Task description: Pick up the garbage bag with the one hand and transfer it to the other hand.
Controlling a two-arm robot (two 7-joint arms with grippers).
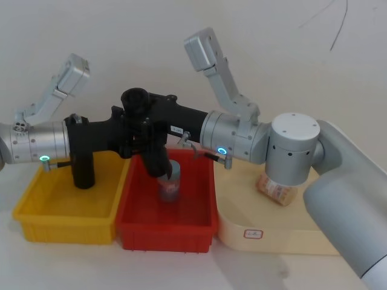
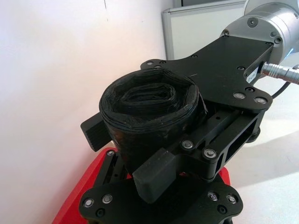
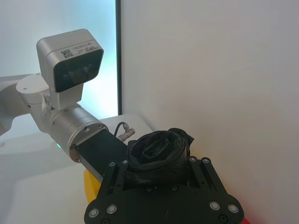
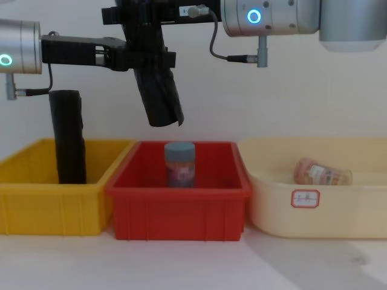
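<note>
Bins line the table: a yellow bin holding a plain black roll upright, a red bin with a blue-capped jar, and a cream tray with a bottle on its side. Above the red bin, the garbage bag hangs tilted in the air, gripped near its upper end by both grippers. The left gripper and the right gripper each have their fingers clamped on it, meeting from opposite sides.
</note>
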